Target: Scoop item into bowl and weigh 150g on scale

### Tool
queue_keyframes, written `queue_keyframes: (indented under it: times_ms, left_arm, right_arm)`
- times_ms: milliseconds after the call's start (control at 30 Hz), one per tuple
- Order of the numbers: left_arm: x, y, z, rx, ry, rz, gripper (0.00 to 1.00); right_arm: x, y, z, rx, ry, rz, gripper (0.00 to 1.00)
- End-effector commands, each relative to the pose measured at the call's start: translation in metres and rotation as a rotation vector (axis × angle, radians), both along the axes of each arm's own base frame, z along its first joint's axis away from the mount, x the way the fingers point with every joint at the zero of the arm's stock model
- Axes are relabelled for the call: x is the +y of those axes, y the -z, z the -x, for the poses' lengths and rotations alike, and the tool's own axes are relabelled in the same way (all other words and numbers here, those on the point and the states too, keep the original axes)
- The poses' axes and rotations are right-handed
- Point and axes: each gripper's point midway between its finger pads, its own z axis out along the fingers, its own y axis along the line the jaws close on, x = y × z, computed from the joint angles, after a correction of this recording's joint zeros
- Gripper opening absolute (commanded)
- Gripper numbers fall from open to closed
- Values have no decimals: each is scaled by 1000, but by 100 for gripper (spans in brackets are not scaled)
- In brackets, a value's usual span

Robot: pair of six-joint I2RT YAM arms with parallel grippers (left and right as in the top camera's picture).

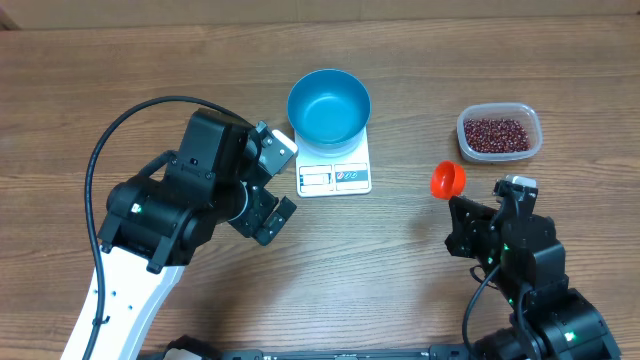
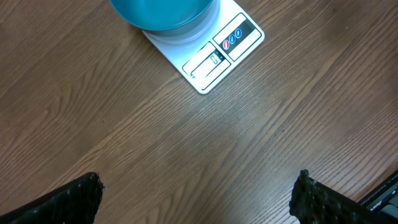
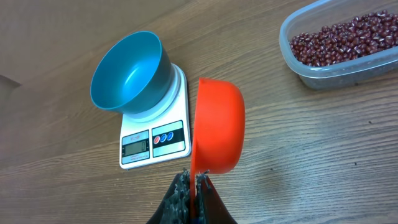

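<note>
Overhead: the left gripper stands with its jaws spread wide, holding nothing. The white scale lies just beyond its fingertips, and the blue bowl sits on the scale's far part. The right gripper is clamped on the handle of an orange scoop, whose cup sticks out ahead of the fingers. The beans lie in a clear container, ahead of this gripper and a little to its right, apart from the scoop. Everything rests on a wooden table.

Left wrist: the left gripper is spread, its two dark fingers in the bottom corners with only bare wood between them. The scale lies ahead, turned at an angle, with its display edge nearest. The bowl is on it, cut off at the top.

Right wrist: the right gripper is pinched tight on the scoop, which stands on edge just above the fingers. The bowl on the scale is ahead to the left. The container of beans is ahead to the right.
</note>
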Motion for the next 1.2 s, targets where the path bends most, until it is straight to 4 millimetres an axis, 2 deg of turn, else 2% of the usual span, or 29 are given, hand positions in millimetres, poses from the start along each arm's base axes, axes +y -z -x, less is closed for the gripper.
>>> queue_keyframes:
  times_ms: [0, 267, 433, 600, 733, 1167]
  left_arm:
    - [-3, -6, -1, -18, 30, 14, 100]
    - [-3, -6, -2, -17, 32, 10, 100]
    - [-2, -6, -2, -17, 90, 18, 100]
    - [8, -6, -6, -8, 108, 52, 100]
    - [15, -2, -7, 4, 93, 44, 100]
    - [12, 22, -9, 26, 127, 33, 100]
  right_arm:
    - [0, -11, -2, -32, -3, -8, 4]
    - [1, -13, -2, -38, -3, -10, 4]
    - [2, -13, -2, -38, -9, -15, 4]
    - [2, -13, -2, -38, -9, -14, 4]
    - [2, -13, -2, -38, -9, -14, 4]
    - [2, -14, -3, -40, -9, -16, 4]
